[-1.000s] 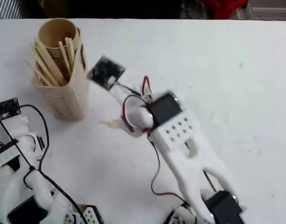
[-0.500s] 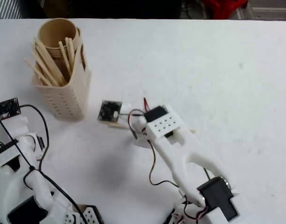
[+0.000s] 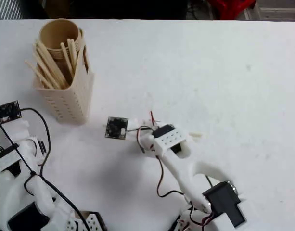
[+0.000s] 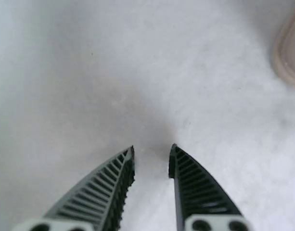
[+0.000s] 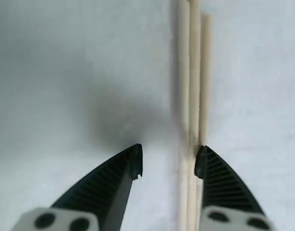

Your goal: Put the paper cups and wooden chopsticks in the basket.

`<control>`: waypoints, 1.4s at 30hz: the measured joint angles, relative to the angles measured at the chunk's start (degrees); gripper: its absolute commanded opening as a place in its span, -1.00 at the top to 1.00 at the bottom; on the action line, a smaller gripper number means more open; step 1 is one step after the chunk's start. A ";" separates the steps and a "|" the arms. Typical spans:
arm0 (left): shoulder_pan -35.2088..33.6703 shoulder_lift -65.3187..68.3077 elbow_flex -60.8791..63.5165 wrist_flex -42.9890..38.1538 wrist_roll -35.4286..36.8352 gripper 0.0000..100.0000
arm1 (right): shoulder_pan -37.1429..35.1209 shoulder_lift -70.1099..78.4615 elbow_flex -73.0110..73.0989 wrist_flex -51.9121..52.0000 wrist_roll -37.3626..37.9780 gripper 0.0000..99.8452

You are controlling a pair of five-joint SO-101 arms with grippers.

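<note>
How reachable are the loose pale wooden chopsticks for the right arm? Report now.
Probably yes: the open right claw hangs over the pale wooden chopsticks on the white table, nothing between them.

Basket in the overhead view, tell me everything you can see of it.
The basket is a tall, cream, plastic-looking holder with rows of small holes in its walls. It stands upright on the white table, far left, holding stacked paper cups and a sheaf of leaning wooden chopsticks. Nothing else touches it.

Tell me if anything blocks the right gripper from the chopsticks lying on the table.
Nothing visible does. The right gripper is open directly above the loose chopsticks. One fingertip sits over them, and the rest of the gap shows bare table.
</note>
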 measured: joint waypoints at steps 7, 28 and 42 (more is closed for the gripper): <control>0.00 0.00 0.00 0.00 0.00 0.73 | -2.02 -0.35 1.32 2.37 0.09 0.63; 0.00 0.00 0.00 0.00 0.00 0.73 | -5.89 -0.26 0.88 6.68 0.00 0.82; 0.00 0.00 0.00 0.00 0.00 0.73 | -3.60 -5.45 -4.22 16.53 -1.05 0.75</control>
